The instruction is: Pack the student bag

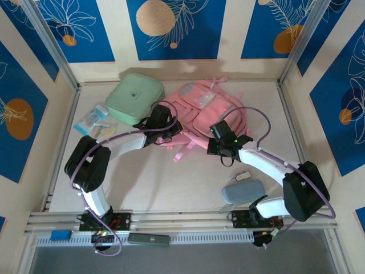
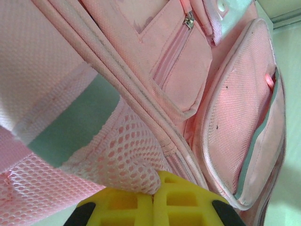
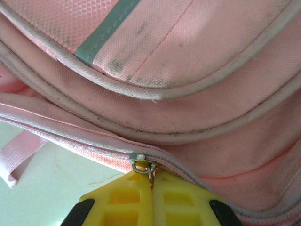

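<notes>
One student bag (image 1: 199, 111): left gripper (image 2: 154, 187) pinched shut on mesh pocket (image 2: 124, 157) (likely bracing), right gripper (image 3: 152, 183) clamped on zip pull (image 3: 149, 170) for opening.

The pale table (image 1: 171, 188) carries the pink student bag (image 1: 199, 111), a mint green zip case (image 1: 134, 97), a blue-white packet (image 1: 91, 119) and a grey-blue pouch (image 1: 243, 191).

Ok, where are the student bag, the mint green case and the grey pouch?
student bag (image 1: 201, 114), top external view, front panel
mint green case (image 1: 135, 97), top external view, lid centre
grey pouch (image 1: 243, 191), top external view, its middle
</notes>
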Robot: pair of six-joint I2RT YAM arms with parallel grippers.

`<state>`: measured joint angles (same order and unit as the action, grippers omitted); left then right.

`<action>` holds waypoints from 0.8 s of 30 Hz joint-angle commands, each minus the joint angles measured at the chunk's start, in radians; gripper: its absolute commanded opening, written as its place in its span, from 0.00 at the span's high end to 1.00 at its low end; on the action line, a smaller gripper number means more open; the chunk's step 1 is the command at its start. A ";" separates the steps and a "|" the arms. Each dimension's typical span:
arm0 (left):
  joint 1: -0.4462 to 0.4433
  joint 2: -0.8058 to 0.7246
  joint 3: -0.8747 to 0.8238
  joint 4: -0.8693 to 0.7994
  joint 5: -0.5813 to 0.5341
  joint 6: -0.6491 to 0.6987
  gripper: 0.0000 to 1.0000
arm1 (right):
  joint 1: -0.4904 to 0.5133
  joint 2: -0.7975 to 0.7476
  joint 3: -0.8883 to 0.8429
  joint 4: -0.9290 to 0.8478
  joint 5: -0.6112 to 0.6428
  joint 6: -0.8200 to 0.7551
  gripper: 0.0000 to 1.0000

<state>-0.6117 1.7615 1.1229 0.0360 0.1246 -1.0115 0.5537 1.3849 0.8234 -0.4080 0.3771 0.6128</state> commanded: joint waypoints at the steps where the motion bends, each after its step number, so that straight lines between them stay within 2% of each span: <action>1: 0.017 -0.011 0.037 0.070 0.001 0.022 1.00 | -0.009 0.055 0.031 0.002 0.003 -0.037 0.91; 6: 0.016 -0.008 0.039 0.070 0.004 0.024 1.00 | -0.008 0.096 0.037 0.041 0.007 -0.052 0.82; 11: 0.011 0.000 0.041 0.077 0.010 0.016 1.00 | -0.009 0.155 0.042 0.087 0.029 -0.061 0.81; 16: 0.012 0.008 0.058 0.059 0.004 0.033 1.00 | 0.000 0.155 0.054 0.076 0.047 -0.081 0.86; 20: 0.024 0.038 0.105 0.013 -0.005 0.068 1.00 | 0.020 0.104 0.070 -0.021 0.070 -0.081 0.94; 24: 0.050 0.102 0.179 -0.001 0.041 0.069 1.00 | 0.034 0.057 0.079 -0.093 0.024 -0.095 1.00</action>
<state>-0.5903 1.8309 1.2167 -0.0170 0.1345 -0.9798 0.5770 1.4895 0.8803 -0.4152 0.4038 0.5350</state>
